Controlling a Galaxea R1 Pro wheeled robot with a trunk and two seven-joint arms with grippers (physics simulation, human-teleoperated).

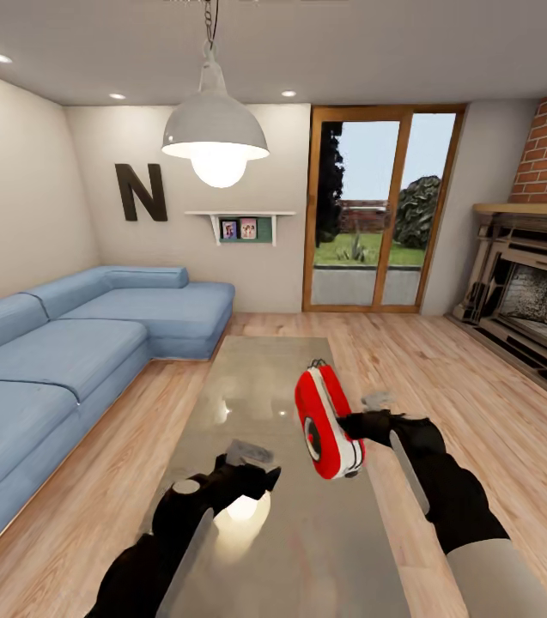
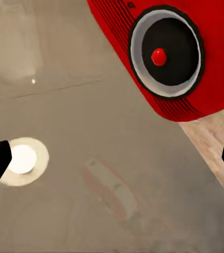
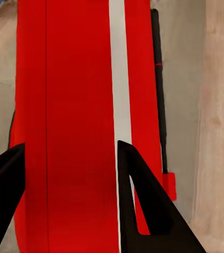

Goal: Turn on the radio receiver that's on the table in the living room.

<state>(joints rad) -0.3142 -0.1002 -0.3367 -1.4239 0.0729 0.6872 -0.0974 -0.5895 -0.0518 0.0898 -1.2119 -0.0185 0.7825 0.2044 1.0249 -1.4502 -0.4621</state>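
Note:
The red radio receiver [image 1: 326, 422] hangs tilted above the glossy grey coffee table [image 1: 256, 369], its round dial facing left. My right gripper [image 1: 355, 425] is shut on it from the right side. In the right wrist view my black fingers [image 3: 143, 200] clamp the radio's red body [image 3: 75, 105] beside its white stripe. My left gripper [image 1: 252, 468] hovers open low over the table, just left of the radio. In the left wrist view the dial [image 2: 167, 50] sits ahead of that gripper [image 2: 117, 147], with nothing between its fingers and the table top [image 2: 64, 121] below.
A blue corner sofa [image 1: 67, 343] runs along the left. The brick fireplace [image 1: 531, 300] stands at the right. A white pendant lamp [image 1: 215, 129] hangs over the table, near the dark "N" [image 1: 141, 192]. Wood floor [image 1: 428, 360] surrounds the table; glass doors [image 1: 380, 215] lie beyond.

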